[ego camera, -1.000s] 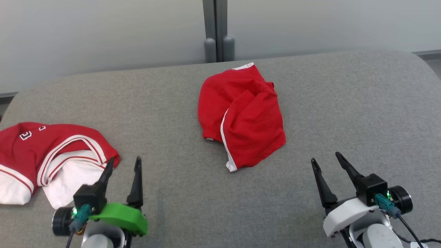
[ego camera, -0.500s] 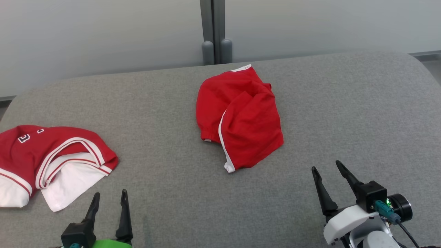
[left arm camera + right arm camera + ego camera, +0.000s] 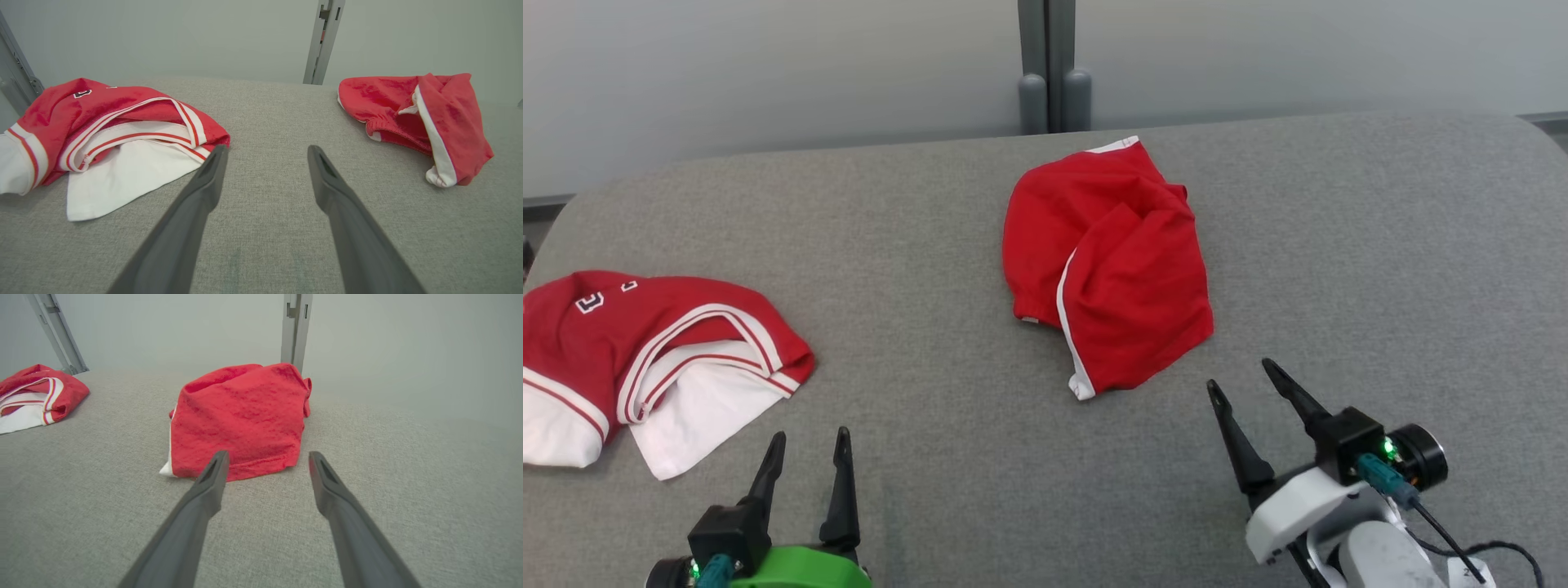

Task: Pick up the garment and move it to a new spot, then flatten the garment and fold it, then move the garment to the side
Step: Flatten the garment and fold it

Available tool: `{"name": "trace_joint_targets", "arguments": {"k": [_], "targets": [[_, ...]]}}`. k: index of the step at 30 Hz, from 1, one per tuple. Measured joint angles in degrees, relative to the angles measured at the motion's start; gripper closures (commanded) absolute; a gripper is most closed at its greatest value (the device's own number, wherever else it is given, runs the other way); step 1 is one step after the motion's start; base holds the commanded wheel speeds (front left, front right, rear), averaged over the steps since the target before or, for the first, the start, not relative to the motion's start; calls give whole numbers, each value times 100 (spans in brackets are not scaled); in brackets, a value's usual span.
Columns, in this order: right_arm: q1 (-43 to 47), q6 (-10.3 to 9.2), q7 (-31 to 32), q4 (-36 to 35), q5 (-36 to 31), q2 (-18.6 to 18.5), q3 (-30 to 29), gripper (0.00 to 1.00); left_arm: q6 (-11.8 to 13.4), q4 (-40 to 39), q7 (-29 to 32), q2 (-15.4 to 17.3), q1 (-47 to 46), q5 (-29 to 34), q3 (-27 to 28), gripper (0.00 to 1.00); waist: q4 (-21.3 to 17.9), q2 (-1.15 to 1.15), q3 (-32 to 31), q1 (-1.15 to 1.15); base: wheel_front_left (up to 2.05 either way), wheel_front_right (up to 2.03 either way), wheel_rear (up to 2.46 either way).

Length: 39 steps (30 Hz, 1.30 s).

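- The red garment lies crumpled near the middle of the grey padded surface, towards its far edge. It is doubled over itself, with a white-trimmed hem turned to the near side, and no part of it is held.
- Because the layers are stacked, a pinch at the near edge could take one layer only, so that the bundle unrolls in the lift. It could equally take every layer, so that flattening is made harder.
- The right gripper is poised just short of the garment's near right corner, its fingers spread wide and empty. If it is lowered too steeply, the fingertips may be driven into the soft padding and the cloth pushed ahead rather than caught.
- A push of that kind could slide the garment over the far edge, which is close behind it.
- The left gripper is likewise spread wide and empty. It is well apart from the garment and nearer to the red-and-white jersey at the left.
- If the garment is set down too far left, the jersey's loose white flap could be snagged, or the two red pieces overlapped.
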Motion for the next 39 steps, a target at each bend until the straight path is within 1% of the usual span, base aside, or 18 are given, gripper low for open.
{"name": "trace_joint_targets", "arguments": {"k": [5,9,11,18,23,24,25,26,30,34,39], "targets": [[-586,0,0,216,58,4,592,0,-1,25,-1,0,-233,-92,-193,0,227,0,201,0,0,0,0],[-1073,1,-1,632,163,8,988,0,-2,74,0,-2,-398,-185,-375,0,457,0,386,0,0,0,0],[-1249,1,0,856,231,12,1090,0,-2,83,0,0,-452,-190,-433,0,570,0,476,0,0,0,0],[-1666,1,0,1733,70,10,1156,0,-2,90,0,-1,-632,-282,-611,0,969,0,818,0,0,0,0],[-1767,0,-1,2146,-107,4,942,0,-2,81,0,-2,-755,-310,-717,0,1187,0,1063,0,0,0,0],[-1768,0,-2,2174,-107,3,923,31,-2,83,0,-2,-774,-315,-719,0,1220,0,1098,0,0,0,0],[-1777,0,-4,2176,-109,8,896,80,-2,82,0,-2,-785,-326,-716,0,1253,0,1139,0,0,0,0],[-1794,-1,-10,2175,-121,8,860,100,-2,87,0,-2,-786,-330,-712,0,1280,0,1178,0,0,0,0],[-1801,-7,-11,2090,-101,-9,756,100,-2,124,0,-2,-787,-332,-688,0,1325,0,1255,0,0,0,0],[-1639,-4,-1,1785,-31,2,677,100,-3,147,0,-2,-775,-332,-692,0,1281,0,1187,0,0,0,0],[-1517,-3,-1,981,103,0,690,100,-7,151,-1,-3,-743,-331,-722,0,1172,0,1013,0,0,0,0]]}}
